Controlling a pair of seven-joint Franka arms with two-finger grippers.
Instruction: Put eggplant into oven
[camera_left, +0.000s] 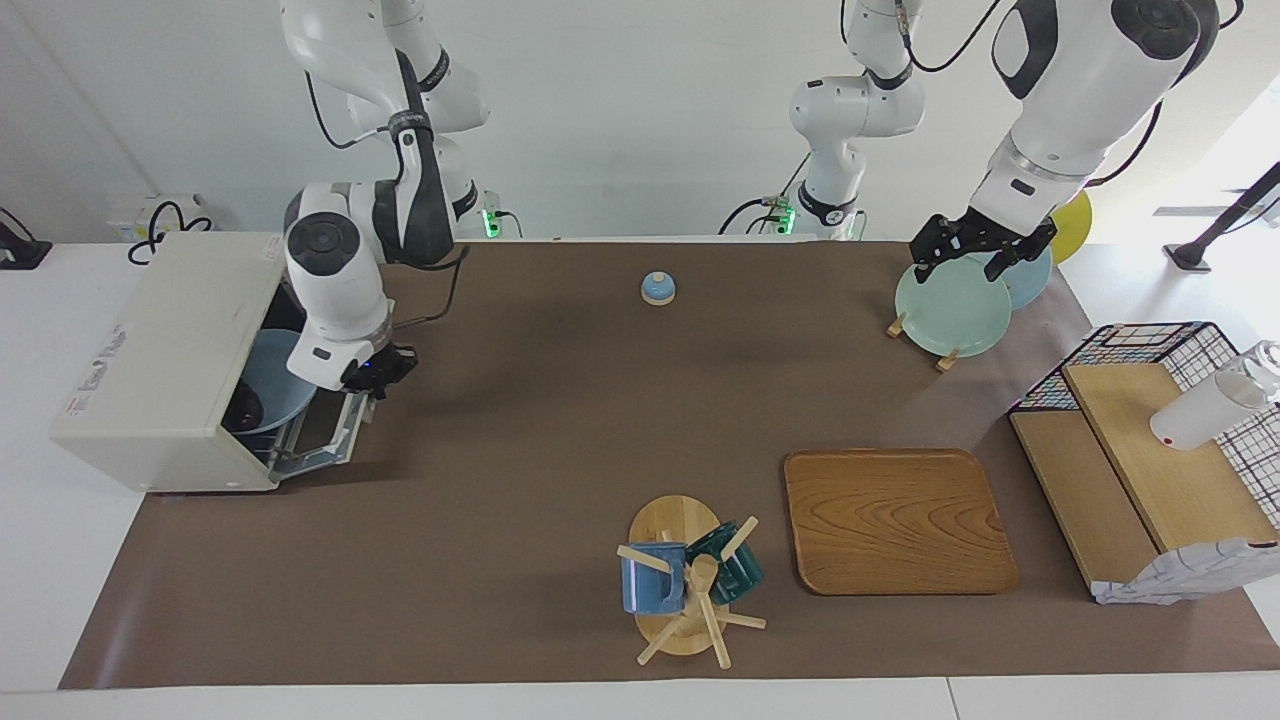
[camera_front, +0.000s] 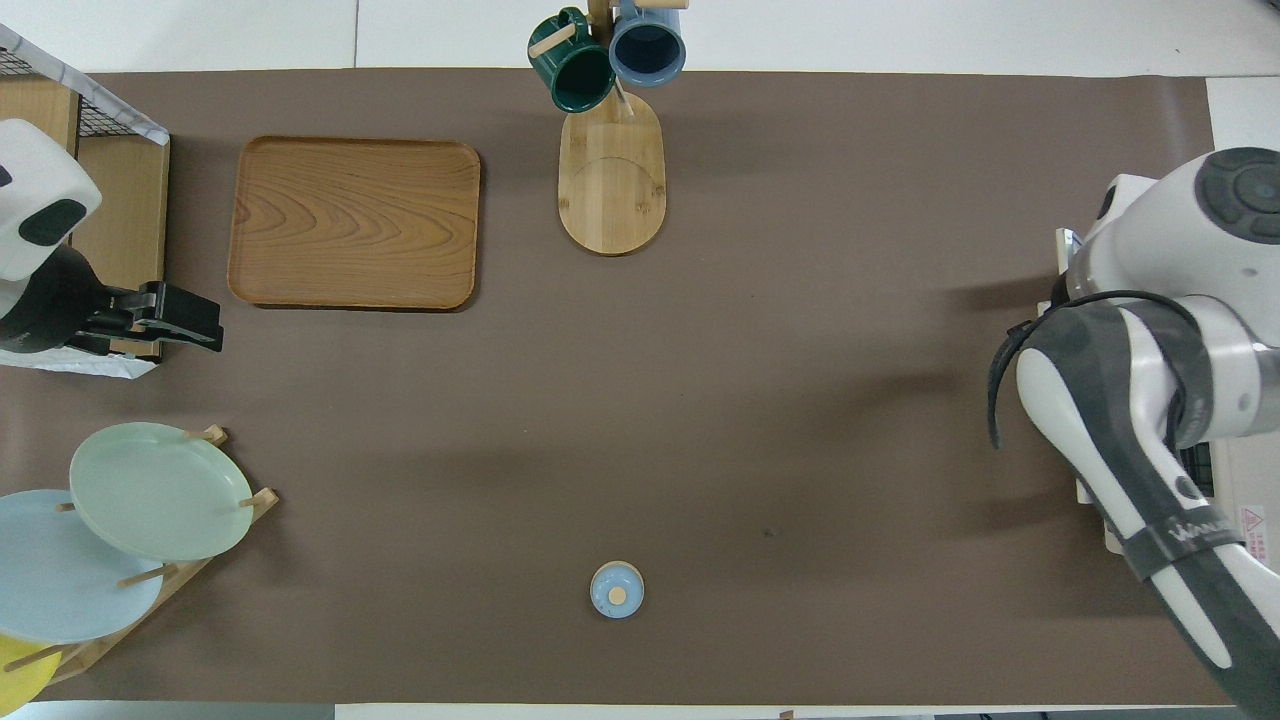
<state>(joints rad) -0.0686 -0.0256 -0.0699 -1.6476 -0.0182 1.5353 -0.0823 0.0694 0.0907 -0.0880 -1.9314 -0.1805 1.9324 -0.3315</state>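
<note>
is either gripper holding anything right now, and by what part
Nothing is visibly held. The right gripper is shut at the top edge of the half-raised oven door; an actual grip there cannot be told. The left gripper hangs open over the plate rack, waiting.

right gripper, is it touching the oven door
Touching. In the facing view the shut right gripper presses on the raised edge of the half-lifted door of the oven, with no gap visible between them.

A brown mat (camera_left: 520, 480) covers the tabletop (camera_left: 60, 620). On it stand the oven (camera_left: 165, 365), a small blue bell (camera_left: 658, 288), a plate rack (camera_left: 920, 335), a wooden tray (camera_left: 897, 520), a mug tree (camera_left: 680, 590) and a wire-sided wooden shelf (camera_left: 1150, 470).
</note>
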